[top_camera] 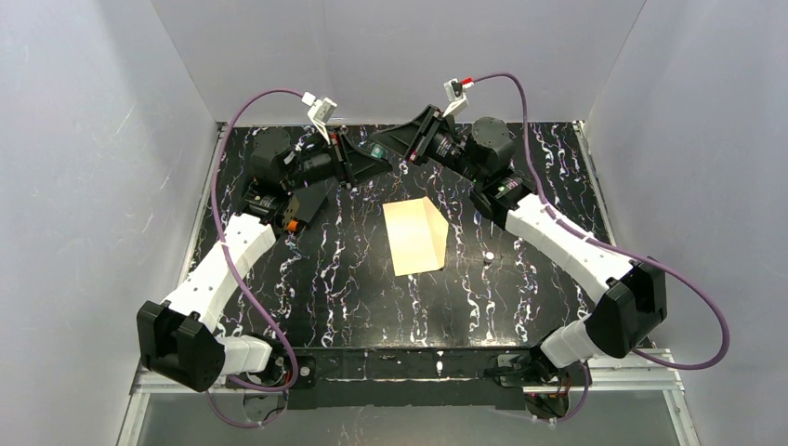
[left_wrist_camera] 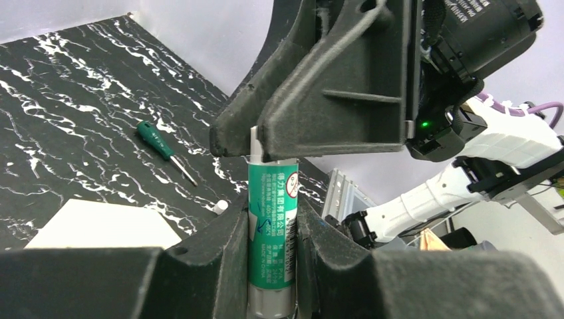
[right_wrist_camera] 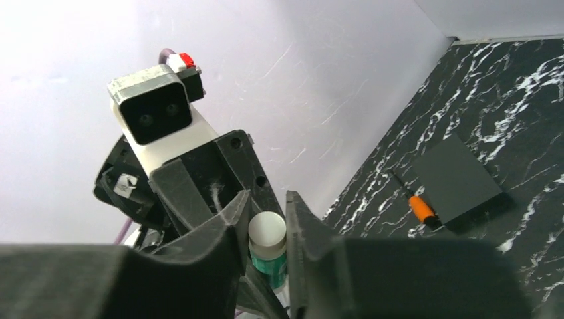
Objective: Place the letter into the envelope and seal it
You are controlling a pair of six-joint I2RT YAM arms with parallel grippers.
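The cream envelope [top_camera: 415, 236] lies flat at the middle of the table; a corner of it shows in the left wrist view [left_wrist_camera: 100, 226]. The white letter is not in view. Both grippers meet above the table's far edge. My left gripper [left_wrist_camera: 273, 219] is shut on the body of a green glue stick [left_wrist_camera: 271, 199], holding it upright in that view. My right gripper [right_wrist_camera: 267, 206] is closing on the stick's white round end [right_wrist_camera: 267, 229]. In the top view the left gripper [top_camera: 364, 163] and the right gripper [top_camera: 381, 149] are tip to tip.
A green-handled screwdriver [left_wrist_camera: 159, 141] and a small white cap [left_wrist_camera: 220, 207] lie on the black marbled table. A black square card [right_wrist_camera: 457, 179] and an orange-handled tool [right_wrist_camera: 420, 207] lie near the back wall. White walls enclose the table on three sides.
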